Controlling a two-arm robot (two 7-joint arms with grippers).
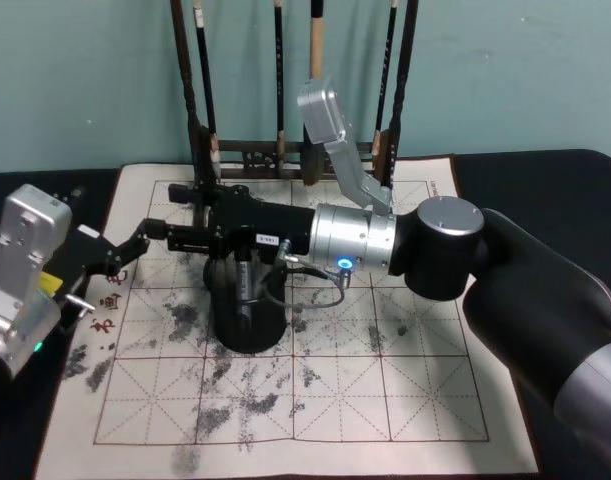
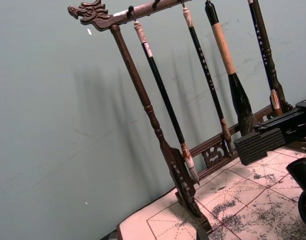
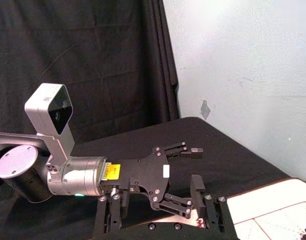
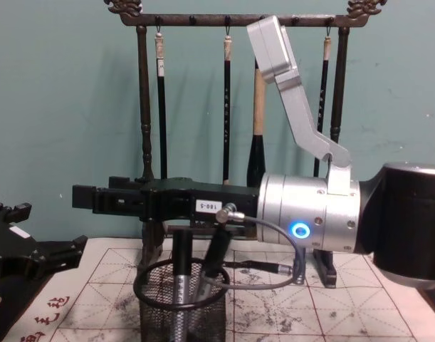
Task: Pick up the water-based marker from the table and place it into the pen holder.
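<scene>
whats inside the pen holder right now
The pen holder has at least two dark markers standing in it, seen through the mesh. The right gripper hangs above; the cup's bottom is hidden.

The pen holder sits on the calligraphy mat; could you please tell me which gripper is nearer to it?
Right. The right gripper hangs just above the pen holder, while the left gripper waits off to its left side.

We note the grey-barrelled marker (image 4: pixel 180 285) standing near-upright inside the round black wire-mesh pen holder (image 4: pixel 156 313), which sits upright on the ink-stained gridded mat, toward its left half.
</scene>
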